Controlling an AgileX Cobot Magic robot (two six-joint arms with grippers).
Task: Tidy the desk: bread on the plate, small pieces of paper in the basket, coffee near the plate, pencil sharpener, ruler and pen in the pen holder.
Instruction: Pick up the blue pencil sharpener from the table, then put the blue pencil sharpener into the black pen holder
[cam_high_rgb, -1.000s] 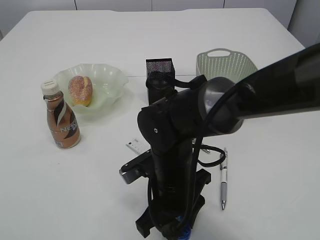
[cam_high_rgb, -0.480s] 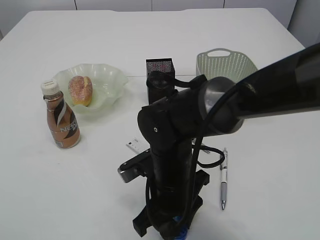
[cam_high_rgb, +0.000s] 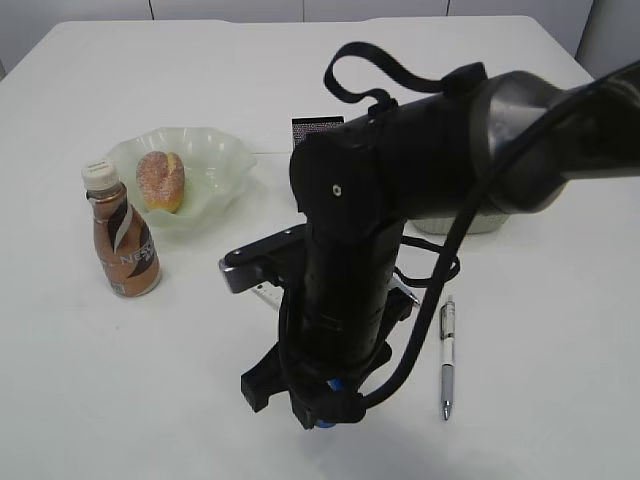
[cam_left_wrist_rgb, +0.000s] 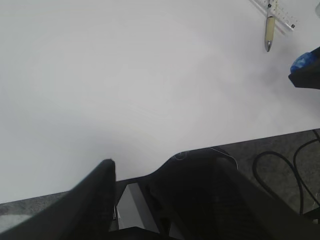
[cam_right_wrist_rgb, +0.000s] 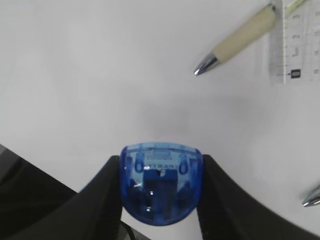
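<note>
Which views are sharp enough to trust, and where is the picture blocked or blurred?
Right wrist view: sharp on the blue pencil sharpener between the jaws, soft shadow beneath. Left wrist view: even white desk, slightly soft. Exterior view: the right arm blocks the middle, hiding most of the pen holder.

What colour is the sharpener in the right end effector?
Translucent blue pencil sharpener, clearest in the right wrist view.
</note>
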